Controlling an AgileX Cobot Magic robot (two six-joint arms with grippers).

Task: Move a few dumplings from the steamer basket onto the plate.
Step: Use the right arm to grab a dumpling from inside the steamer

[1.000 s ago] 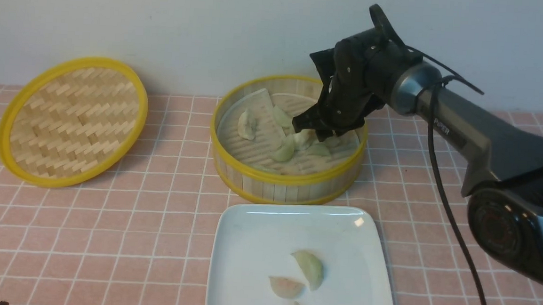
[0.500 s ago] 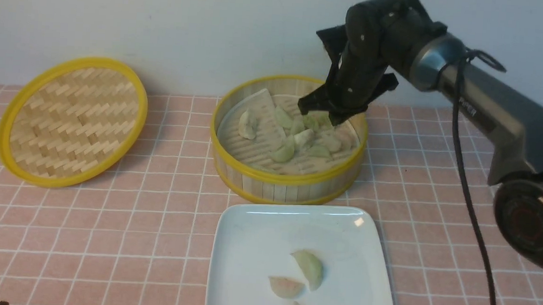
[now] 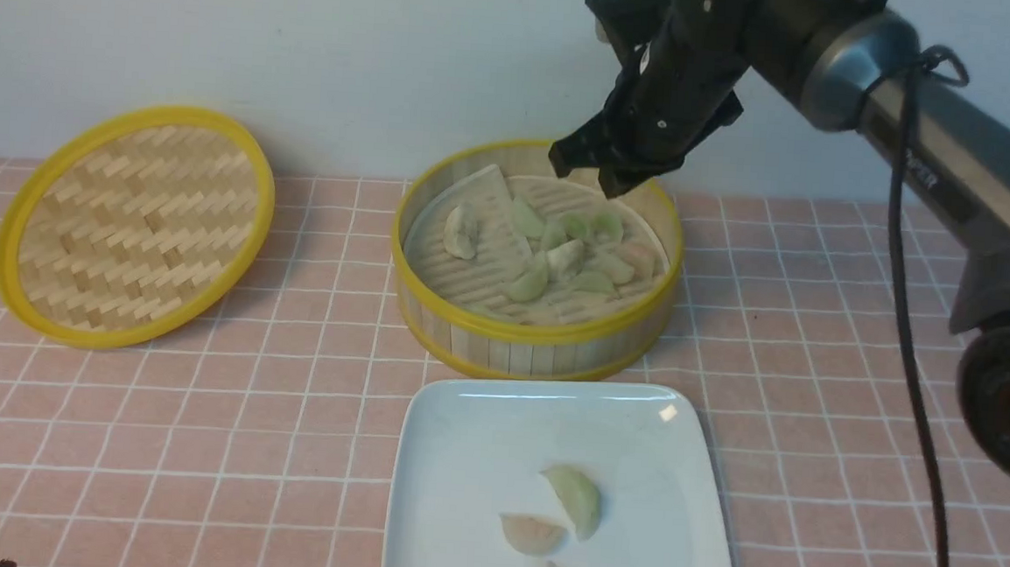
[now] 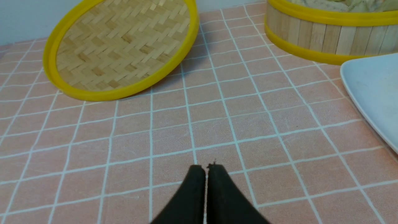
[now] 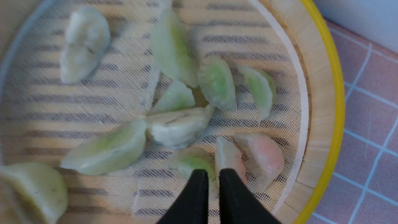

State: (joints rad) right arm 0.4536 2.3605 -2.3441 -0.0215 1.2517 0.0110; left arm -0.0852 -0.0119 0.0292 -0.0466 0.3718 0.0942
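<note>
The steamer basket [image 3: 528, 333] stands mid-table and holds several pale green, whitish and pink dumplings [image 3: 566, 257] on its ridged liner. The white plate [image 3: 478, 440] lies in front of it with three dumplings [image 3: 578, 497] near its front. My right gripper [image 3: 591, 170] hangs above the basket's far side, fingers nearly together with nothing between them. In the right wrist view its tips [image 5: 214, 172] hover over the dumplings [image 5: 178, 127] inside the basket [image 5: 337, 93]. My left gripper [image 4: 205, 168] is shut and empty, low over the tablecloth.
The flat woven lid [image 3: 131, 226] leans at the back left; it also shows in the left wrist view [image 4: 121, 46]. The basket wall [image 4: 323, 37] and the plate's edge [image 4: 370, 84] lie ahead of the left gripper. A pink checked cloth covers the table.
My right gripper has risen out of the basket, from among the dumplings to above its far rim, carrying nothing. The dumplings it covered now show. The left arm has not moved.
</note>
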